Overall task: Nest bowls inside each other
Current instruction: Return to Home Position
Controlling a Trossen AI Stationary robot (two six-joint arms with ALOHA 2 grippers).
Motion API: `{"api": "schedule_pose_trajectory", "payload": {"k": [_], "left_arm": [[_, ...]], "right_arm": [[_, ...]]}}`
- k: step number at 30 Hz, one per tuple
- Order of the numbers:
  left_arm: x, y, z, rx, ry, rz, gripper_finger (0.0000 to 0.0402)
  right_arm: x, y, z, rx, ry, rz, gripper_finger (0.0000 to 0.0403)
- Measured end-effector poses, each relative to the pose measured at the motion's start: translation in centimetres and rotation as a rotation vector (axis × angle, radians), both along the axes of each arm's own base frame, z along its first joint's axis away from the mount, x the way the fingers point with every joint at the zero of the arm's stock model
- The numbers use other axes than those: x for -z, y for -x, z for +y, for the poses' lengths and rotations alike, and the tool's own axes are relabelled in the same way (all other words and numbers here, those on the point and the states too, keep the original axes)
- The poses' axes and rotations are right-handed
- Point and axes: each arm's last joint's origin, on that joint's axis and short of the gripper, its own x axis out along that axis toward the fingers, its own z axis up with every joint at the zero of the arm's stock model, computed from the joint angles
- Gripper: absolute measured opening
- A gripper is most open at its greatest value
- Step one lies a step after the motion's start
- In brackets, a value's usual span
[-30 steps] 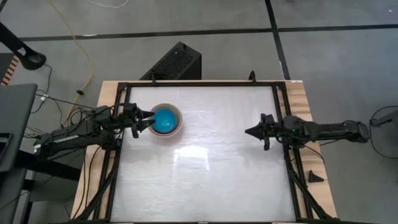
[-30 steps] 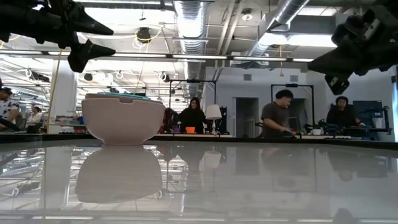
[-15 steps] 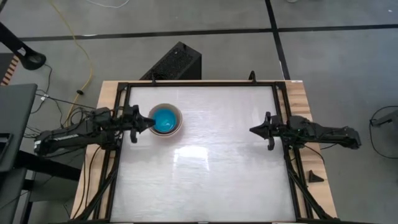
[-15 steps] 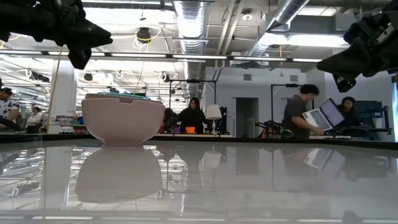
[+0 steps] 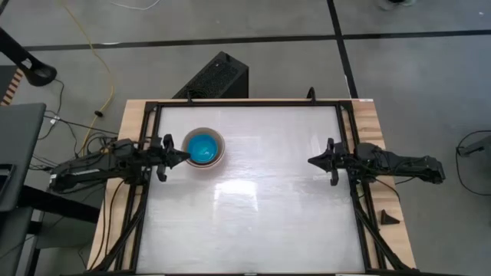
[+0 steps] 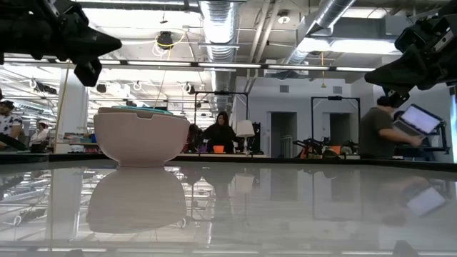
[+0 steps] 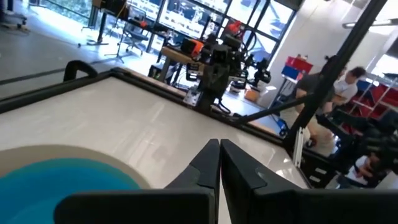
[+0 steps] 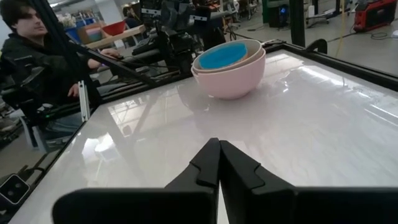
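On the table (image 5: 261,218), nested bowls (image 5: 205,149) beside left gripper (image 5: 185,156).

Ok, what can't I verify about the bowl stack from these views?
Bowl count in the stack: high view, the blue top bowl covers all below but the outer rim.
Low view: the wall of the outer bowl hides the inner bowls; only thin rim edges show.
Left wrist view: the picture's edge and the shut left gripper cut the stack off.
Right wrist view, past the shut right gripper: middle rims too thin to count.
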Motion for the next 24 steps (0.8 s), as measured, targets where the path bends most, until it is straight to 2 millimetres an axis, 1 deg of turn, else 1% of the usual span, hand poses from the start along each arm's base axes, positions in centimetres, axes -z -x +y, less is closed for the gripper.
{"api": "schedule_pose_trajectory", "payload": {"k": [5, 12, 24], "left_arm": [[0.31, 1.04, -0.17, -0.009, -0.027, 0.007, 0.0], [0.74, 0.89, -0.17, -0.001, -0.041, 0.054, 0.0], [0.41, 1.01, -0.26, 0.02, -0.067, 0.017, 0.0]], "right_arm": [[0.0, 0.0, 0.0, 0.0, 0.0, 0.0, 0.0032], [-0.03, 0.0, -0.01, 0.003, 0.0, -0.003, 0.0037], [-0.04, 0.0, -0.02, 0.005, -0.001, -0.003, 0.0042]]}}
